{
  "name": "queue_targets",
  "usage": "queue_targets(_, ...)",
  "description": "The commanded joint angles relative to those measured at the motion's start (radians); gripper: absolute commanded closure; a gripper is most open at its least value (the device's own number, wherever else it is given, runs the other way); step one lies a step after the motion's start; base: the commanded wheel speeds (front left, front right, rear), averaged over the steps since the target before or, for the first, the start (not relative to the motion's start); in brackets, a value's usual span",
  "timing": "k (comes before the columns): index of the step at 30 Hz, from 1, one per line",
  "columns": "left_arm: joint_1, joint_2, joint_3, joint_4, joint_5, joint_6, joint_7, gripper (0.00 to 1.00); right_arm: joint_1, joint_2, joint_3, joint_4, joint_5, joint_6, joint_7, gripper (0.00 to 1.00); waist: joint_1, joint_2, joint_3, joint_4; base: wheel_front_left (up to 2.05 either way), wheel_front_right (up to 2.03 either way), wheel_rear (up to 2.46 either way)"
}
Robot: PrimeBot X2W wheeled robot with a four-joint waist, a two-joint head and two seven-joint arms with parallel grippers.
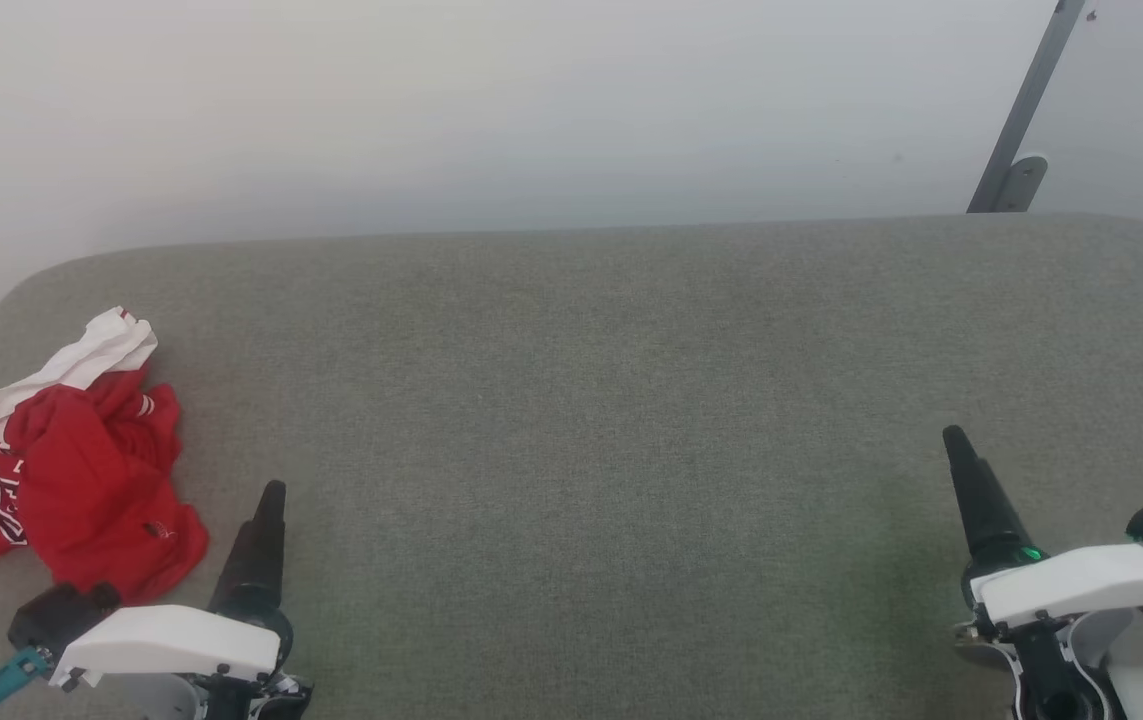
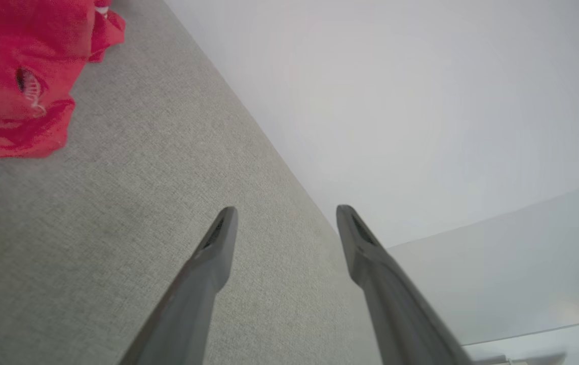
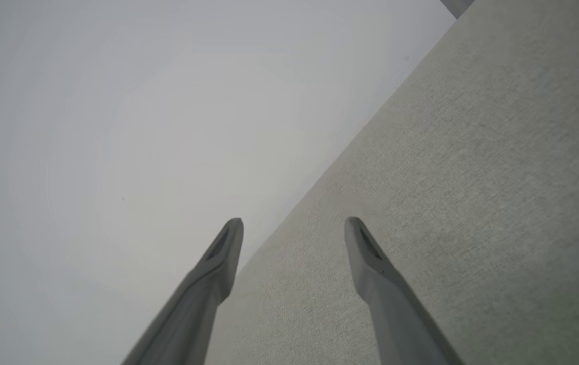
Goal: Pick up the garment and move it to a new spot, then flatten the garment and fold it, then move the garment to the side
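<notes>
Red garment (image 1: 81, 470) lies crumpled, untouched, at the left end of the grey counter (image 1: 571, 400). Left tool (image 2: 285, 210) and right tool (image 3: 294, 220) both gape empty. Pickup judged pending: left tool should reach across and pinch the cloth.

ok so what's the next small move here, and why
Probably swing the left gripper toward the shirt and lower onto it. The shirt lies crumpled near the table's left edge, close beside that gripper. Both grippers' fingers are open and empty, and the right gripper sits far across the table.
</notes>
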Motion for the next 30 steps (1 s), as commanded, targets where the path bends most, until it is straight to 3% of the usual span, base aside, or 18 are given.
queue_targets(1, -0.005, 0.011, 0.000, -0.018, 0.018, 0.003, -0.009, 0.00, -0.030, -0.010, 0.005, -0.015, -0.021, 0.000, -0.009, 0.00, 0.0000, 0.0000, 0.000, 0.000, 0.00, 0.00, 0.00)
queue_targets(11, 0.008, 0.029, 0.010, -0.038, 0.196, -0.007, -0.046, 0.00, -0.046, -0.043, 0.025, -0.003, -0.201, 0.000, -0.057, 0.00, 0.0000, 0.0000, -0.001, -0.004, 0.00, 0.00, 0.00)
queue_targets(30, 0.020, 0.052, 0.041, -0.053, 0.450, -0.040, -0.099, 0.00, -0.059, -0.077, 0.025, -0.026, -0.439, 0.000, -0.114, 0.00, 0.0000, 0.0000, -0.002, -0.010, 0.00, 0.00, 0.00)
